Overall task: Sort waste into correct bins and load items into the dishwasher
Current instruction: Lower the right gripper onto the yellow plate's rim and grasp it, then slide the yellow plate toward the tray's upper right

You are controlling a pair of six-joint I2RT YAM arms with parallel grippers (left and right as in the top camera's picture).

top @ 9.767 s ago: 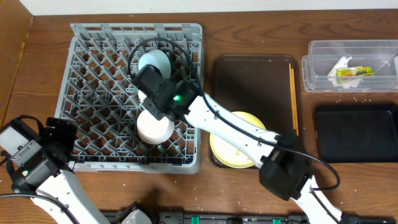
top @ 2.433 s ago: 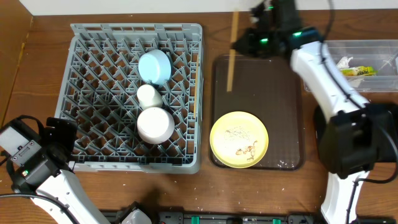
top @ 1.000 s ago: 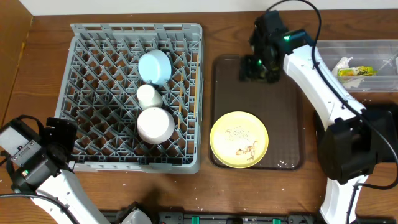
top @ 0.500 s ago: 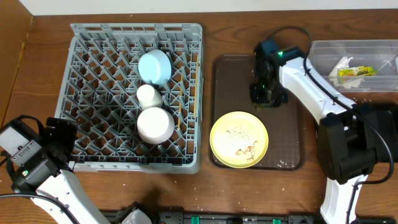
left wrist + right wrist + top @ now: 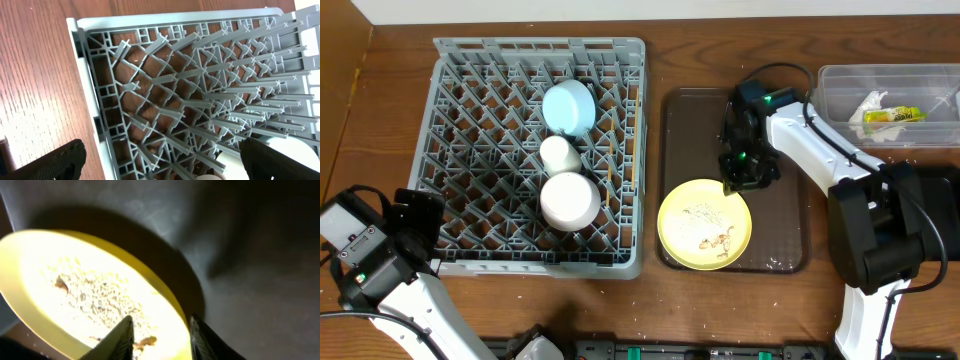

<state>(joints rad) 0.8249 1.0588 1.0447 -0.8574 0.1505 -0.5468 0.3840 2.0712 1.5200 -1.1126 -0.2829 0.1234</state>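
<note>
done: light-blue bowl (image 5: 568, 105), white cup (image 5: 560, 153), pink-white bowl (image 5: 570, 200) + chopsticks (image 5: 611, 180) in dish rack (image 5: 470, 60); napkin (image 5: 868, 104) + wrapper (image 5: 890, 115) in clear tub (image 5: 840, 75)
left to do: yellow plate (image 5: 705, 223) on brown tray (image 5: 770, 250), rice crumbs (image 5: 700, 214) on it, not binned
R gripper (image 5: 740, 180): at plate's far rim, jaws part-way apart astride edge; can't tell if pinching
L gripper (image 5: 160, 155): wide open, empty, by rack corner
est: approx. 3/4 thru

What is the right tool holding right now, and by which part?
Nothing yet: the right tool hangs open above the rim of the yellow plate, not clamped on it.
</note>
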